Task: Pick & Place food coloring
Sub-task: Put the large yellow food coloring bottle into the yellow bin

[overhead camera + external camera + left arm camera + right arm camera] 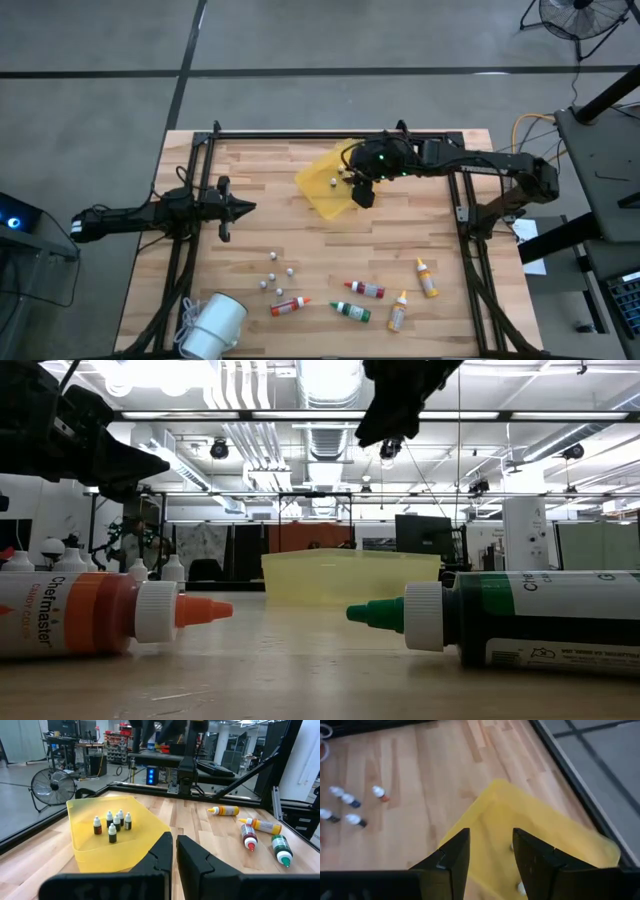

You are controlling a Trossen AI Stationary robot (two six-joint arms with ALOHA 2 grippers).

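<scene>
High view: right gripper point(362, 194) over the yellow tray point(322, 190), centre frame, fingers apart, apparently empty.
Food coloring bottles point(362, 290) lie lower right on the bench point(250, 240); left gripper point(245, 207) shut, idle. Next: descend onto one.

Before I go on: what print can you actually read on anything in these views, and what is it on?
"Chefmaster": orange-capped bottle, low view, lying on its side.
"Chef...", cut off: green-capped bottle, low view; its smaller print is too blurred to read.
Nothing else is legible in any view.
</scene>
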